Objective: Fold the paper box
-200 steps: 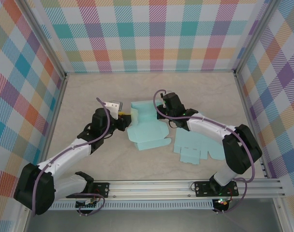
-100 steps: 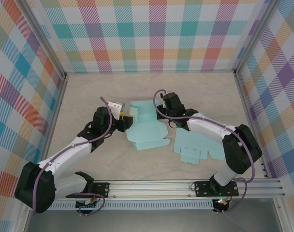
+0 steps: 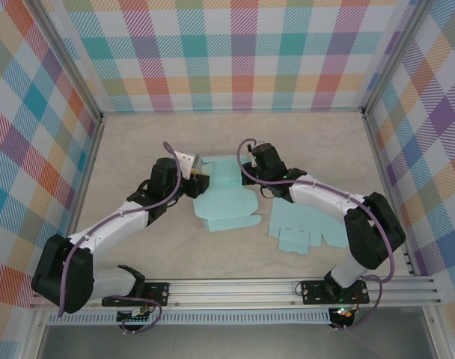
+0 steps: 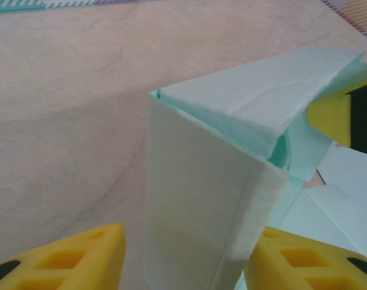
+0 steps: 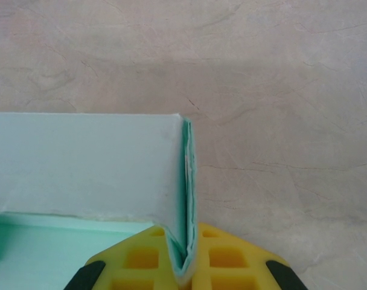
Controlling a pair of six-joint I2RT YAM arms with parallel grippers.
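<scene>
The paper box [image 3: 226, 203] is a mint-green blank, partly folded, lying mid-table with its rear walls raised. My left gripper [image 3: 200, 173] is at the box's back left corner. In the left wrist view its jaws [image 4: 185, 266] stand open astride an upright doubled wall [image 4: 201, 199]. The left finger [image 4: 69, 260] is apart from the paper and the right finger [image 4: 310, 263] lies against it. My right gripper [image 3: 247, 167] is shut on the box's back right wall. In the right wrist view the folded wall [image 5: 187, 181] is pinched between the yellow fingers [image 5: 186, 266].
A second flat mint blank [image 3: 306, 228] lies to the right of the box, under the right forearm. Checked walls [image 3: 227, 52] close off the back and both sides. Bare beige tabletop [image 3: 145, 142] lies behind and left of the box.
My left gripper has shifted only slightly at the box's back left corner and now straddles its upright wall, jaws a little wider. The right gripper and its grip have not moved.
</scene>
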